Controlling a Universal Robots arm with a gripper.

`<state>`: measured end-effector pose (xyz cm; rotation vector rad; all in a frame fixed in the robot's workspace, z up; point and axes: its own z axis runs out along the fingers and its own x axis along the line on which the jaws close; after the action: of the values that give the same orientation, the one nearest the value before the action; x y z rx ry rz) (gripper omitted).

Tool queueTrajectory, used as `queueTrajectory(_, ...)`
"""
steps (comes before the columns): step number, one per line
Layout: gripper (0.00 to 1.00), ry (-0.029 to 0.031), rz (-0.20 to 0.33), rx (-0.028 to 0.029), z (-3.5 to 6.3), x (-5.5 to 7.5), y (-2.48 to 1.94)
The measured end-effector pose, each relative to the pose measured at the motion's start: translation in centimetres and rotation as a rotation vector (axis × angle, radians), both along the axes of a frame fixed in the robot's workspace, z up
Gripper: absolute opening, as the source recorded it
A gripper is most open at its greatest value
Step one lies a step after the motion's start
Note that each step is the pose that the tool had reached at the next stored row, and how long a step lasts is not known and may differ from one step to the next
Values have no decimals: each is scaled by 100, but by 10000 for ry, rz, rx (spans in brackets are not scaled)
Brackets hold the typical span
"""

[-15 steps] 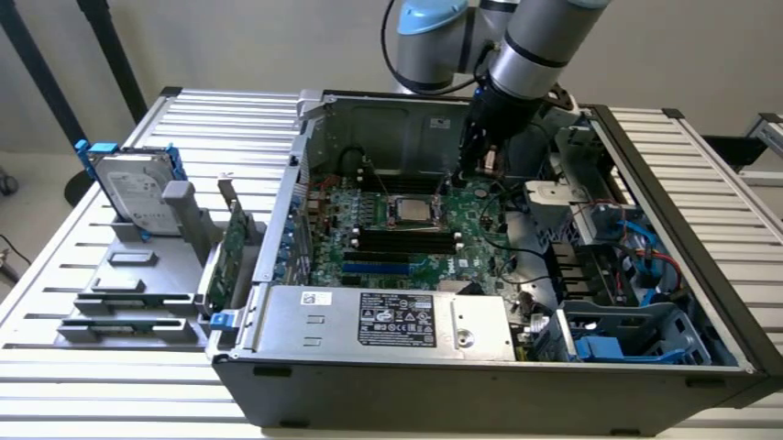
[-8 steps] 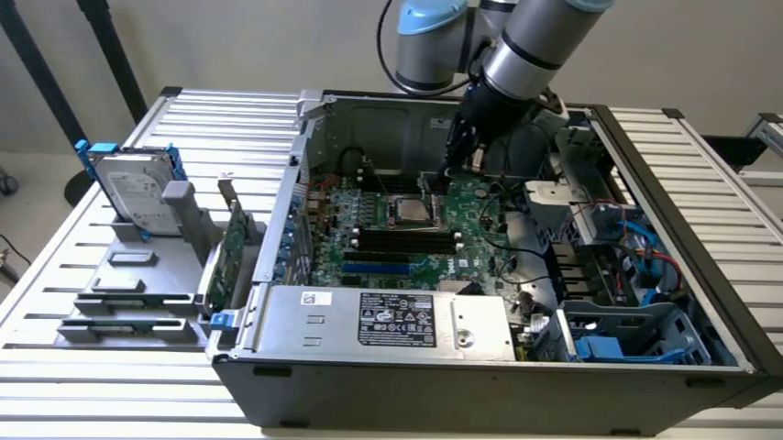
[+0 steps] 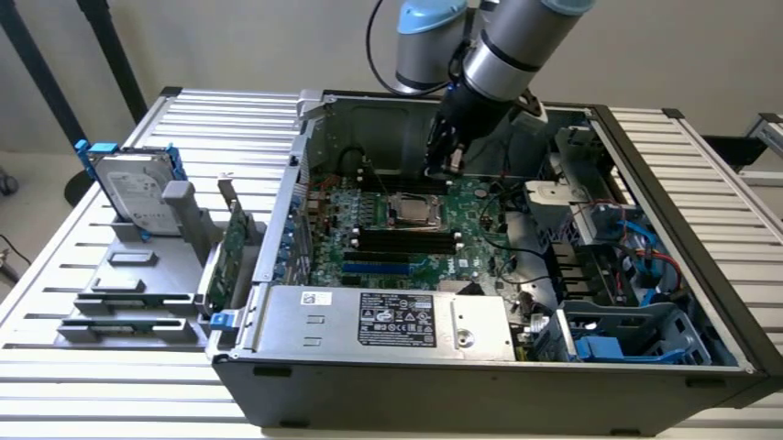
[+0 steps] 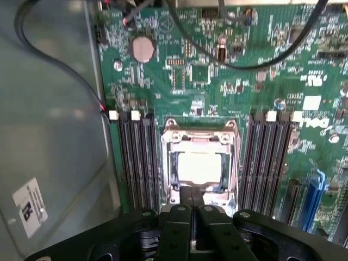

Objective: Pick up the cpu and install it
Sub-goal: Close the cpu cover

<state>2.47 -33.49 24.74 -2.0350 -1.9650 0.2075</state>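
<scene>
the gripper (image 4: 191, 200) hovers over the cpu (image 4: 198, 166) seated in its socket (image 4: 199, 129), jaws pressed together, empty. the chip looks light, stiff, delicate; best pinched by opposite edges

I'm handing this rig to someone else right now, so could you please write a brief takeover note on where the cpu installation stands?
The gripper is shut and holds nothing; it hangs close over the motherboard at the edge of the socket frame.
The cpu lies flat inside that frame, between the memory slots.
Done: cpu placed in the socket.
Left: whether it is fully seated and the frame locked cannot be told.
</scene>
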Motion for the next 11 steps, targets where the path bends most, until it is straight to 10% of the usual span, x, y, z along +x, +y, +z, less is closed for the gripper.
queueTrajectory(11,11,98,-1,1,-149,-328,-48)
